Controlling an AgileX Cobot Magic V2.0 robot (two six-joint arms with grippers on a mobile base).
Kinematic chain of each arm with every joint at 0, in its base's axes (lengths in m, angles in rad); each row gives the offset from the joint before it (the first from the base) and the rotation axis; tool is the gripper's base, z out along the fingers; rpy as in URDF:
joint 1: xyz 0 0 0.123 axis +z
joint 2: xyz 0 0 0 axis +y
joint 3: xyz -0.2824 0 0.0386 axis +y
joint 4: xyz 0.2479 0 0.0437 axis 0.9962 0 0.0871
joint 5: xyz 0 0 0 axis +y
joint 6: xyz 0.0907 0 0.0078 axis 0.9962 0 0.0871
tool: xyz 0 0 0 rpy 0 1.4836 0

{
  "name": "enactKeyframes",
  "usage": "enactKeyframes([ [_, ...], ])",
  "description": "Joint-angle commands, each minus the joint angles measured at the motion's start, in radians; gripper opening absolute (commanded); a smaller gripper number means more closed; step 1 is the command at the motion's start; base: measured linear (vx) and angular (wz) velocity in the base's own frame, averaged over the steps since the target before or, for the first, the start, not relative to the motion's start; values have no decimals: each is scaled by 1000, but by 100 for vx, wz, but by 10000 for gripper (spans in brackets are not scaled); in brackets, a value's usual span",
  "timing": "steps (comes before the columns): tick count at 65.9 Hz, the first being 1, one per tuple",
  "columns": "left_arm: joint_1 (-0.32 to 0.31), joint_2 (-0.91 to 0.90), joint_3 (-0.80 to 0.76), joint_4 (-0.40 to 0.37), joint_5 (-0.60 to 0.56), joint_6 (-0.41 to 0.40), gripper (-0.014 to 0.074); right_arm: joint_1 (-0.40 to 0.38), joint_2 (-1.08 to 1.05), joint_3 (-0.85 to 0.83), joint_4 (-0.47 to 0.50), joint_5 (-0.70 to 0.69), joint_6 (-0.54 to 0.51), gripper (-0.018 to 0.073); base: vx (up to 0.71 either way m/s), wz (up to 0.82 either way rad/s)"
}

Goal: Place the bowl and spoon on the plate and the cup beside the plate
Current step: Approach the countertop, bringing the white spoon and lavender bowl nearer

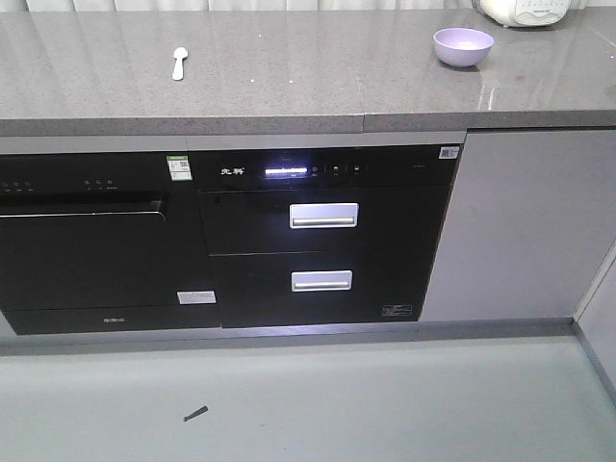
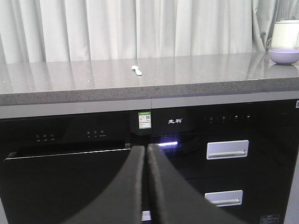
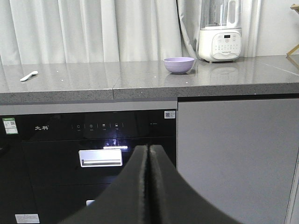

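The spoon (image 1: 178, 63) at upper left and the bowl (image 1: 463, 46) at upper right sit well apart on the worktop (image 1: 308, 82), not yet picked up, since the left pincer (image 2: 145, 148) and right pincer (image 3: 148, 147) hang low, pressed together and empty.

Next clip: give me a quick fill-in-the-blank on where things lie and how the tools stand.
1. The spoon lies on the grey ____.
2. In the front view, the bowl sits to the ____ of the spoon.
3. The left tool and the right tool are both ____, holding nothing.
Missing words: countertop; right; shut.
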Motion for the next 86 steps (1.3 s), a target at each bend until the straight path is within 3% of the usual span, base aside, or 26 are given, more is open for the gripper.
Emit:
enactKeyframes([
  [1, -1, 18, 30, -1, -78, -7, -6, 1, -13, 16, -6, -77, -4, -5, 4, -1],
  [86, -1, 18, 30, -1, -78, -7, -6, 1, -13, 16, -6, -77, -4, -5, 4, 0],
])
